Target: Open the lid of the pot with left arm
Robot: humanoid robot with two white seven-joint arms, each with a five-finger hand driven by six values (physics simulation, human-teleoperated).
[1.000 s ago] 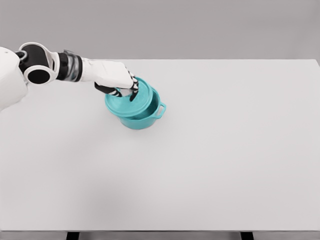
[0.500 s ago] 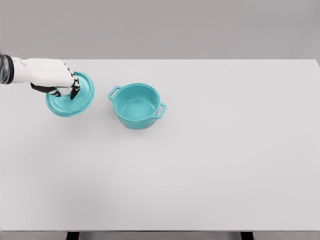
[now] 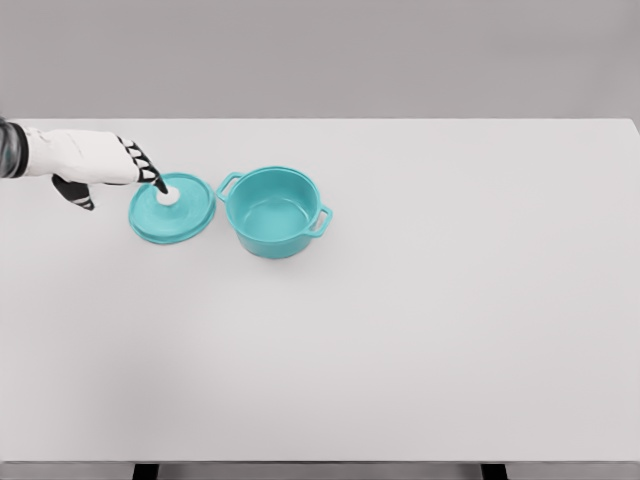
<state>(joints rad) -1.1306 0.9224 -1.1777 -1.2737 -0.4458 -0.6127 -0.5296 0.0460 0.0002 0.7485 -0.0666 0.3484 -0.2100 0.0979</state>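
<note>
On the white table (image 3: pixel 450 330), teal lid (image 3: pixel 180 214) lies flat just left of the open pot (image 3: pixel 272 212), left hand (image 3: pixel 100 160) released, fingertips (image 3: pixel 158 184) near its white knob (image 3: pixel 167 196).

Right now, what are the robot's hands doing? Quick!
Left hand: open, fingers spread, holding nothing; one fingertip at the white knob of the lid, which lies on the table beside the pot.
Right hand: not in view.

The lid (image 3: pixel 172 208) lies on the table (image 3: pixel 450 330), just left of the pot (image 3: pixel 272 211).
</note>
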